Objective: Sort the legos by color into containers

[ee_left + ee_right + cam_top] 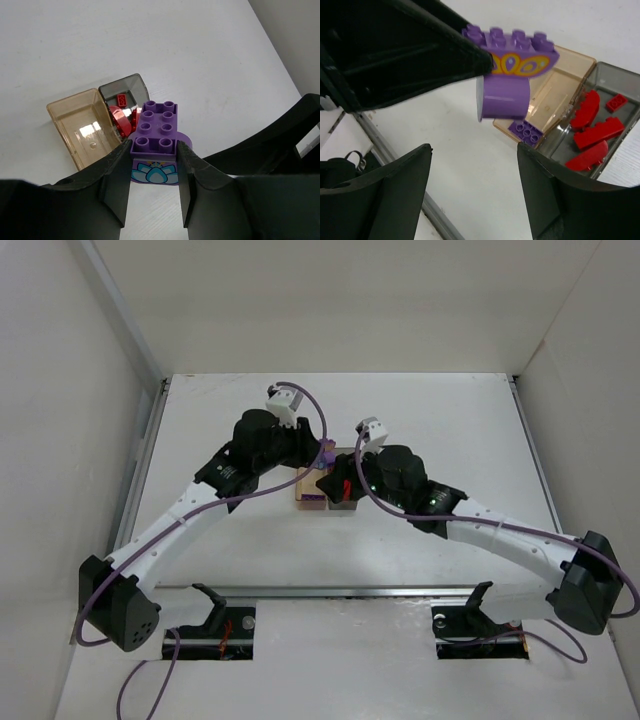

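My left gripper (154, 148) is shut on a purple lego (156, 125) with a flower print and holds it in the air beside the two containers. The tan bin (64, 131) and the dark grey bin (133, 83) stand side by side. Red legos (120, 118) lie in the grey bin. In the right wrist view the held purple lego (512, 55) hangs above the tan bin (576, 63), which holds a small purple lego (526, 132); several red legos (598, 133) lie in the grey bin (621, 71). My right gripper (475, 165) is open and empty, above the table next to the bins.
In the top view both arms meet over the bins (303, 496) at the table's middle. White walls enclose the table on three sides. A metal rail (437, 220) runs along the near edge.
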